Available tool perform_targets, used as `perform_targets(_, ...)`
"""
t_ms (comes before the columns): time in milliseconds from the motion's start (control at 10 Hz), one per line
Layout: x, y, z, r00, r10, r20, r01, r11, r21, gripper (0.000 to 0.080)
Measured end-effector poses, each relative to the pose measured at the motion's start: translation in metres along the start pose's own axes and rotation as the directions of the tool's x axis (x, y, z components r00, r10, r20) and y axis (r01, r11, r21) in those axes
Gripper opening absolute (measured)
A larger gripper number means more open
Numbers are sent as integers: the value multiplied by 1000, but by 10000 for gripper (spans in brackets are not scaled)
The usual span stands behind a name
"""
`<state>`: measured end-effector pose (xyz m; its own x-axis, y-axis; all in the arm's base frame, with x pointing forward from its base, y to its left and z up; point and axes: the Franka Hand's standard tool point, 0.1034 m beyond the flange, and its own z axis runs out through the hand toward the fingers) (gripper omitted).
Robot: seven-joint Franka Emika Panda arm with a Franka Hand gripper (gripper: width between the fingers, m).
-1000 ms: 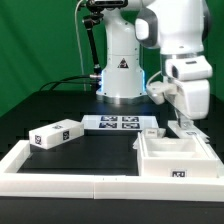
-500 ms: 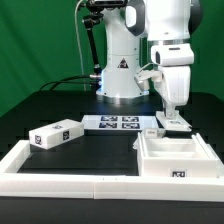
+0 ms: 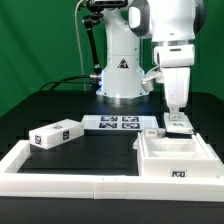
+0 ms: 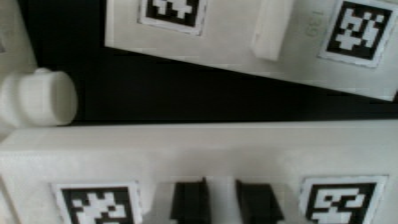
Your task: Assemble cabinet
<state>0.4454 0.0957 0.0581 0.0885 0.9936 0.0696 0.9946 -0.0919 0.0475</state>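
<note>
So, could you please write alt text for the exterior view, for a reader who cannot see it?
A white robot arm holds a small tagged block slightly raised behind the open white cabinet, on the exterior view's right. On the black table also lie the marker board and a loose tagged block.

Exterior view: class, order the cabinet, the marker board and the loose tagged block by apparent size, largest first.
1. The cabinet, clearly largest.
2 and 3. The marker board and the loose tagged block look alike; the block lies nearer the camera, so unranked.
</note>
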Motion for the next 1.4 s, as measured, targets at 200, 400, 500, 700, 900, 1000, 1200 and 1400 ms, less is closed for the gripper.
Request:
perform_targets(200, -3, 5, 0, 1000, 7, -1, -7, 1000, -4, 68)
perform_targets(400, -2, 10, 2, 1000, 13, -6, -13, 1000, -4, 69)
perform_targets(500, -1, 13, 2, 1000, 14, -8, -14, 1000, -8, 69)
perform_targets(700, -1, 14, 3, 1000, 14, -9, -14, 1000, -7, 69)
perform_targets(900, -1, 14, 3, 1000, 14, -9, -14, 1000, -6, 69)
perform_targets(1000, -1, 17, 2, 1000, -3, -9, 3, 1000, -11, 69)
perform_targets(1200, -1, 21, 1, 1000, 0, -4, 0, 1000, -3, 69)
perform_targets(1400, -1, 21, 3, 1000, 1, -5, -1, 1000, 2, 69)
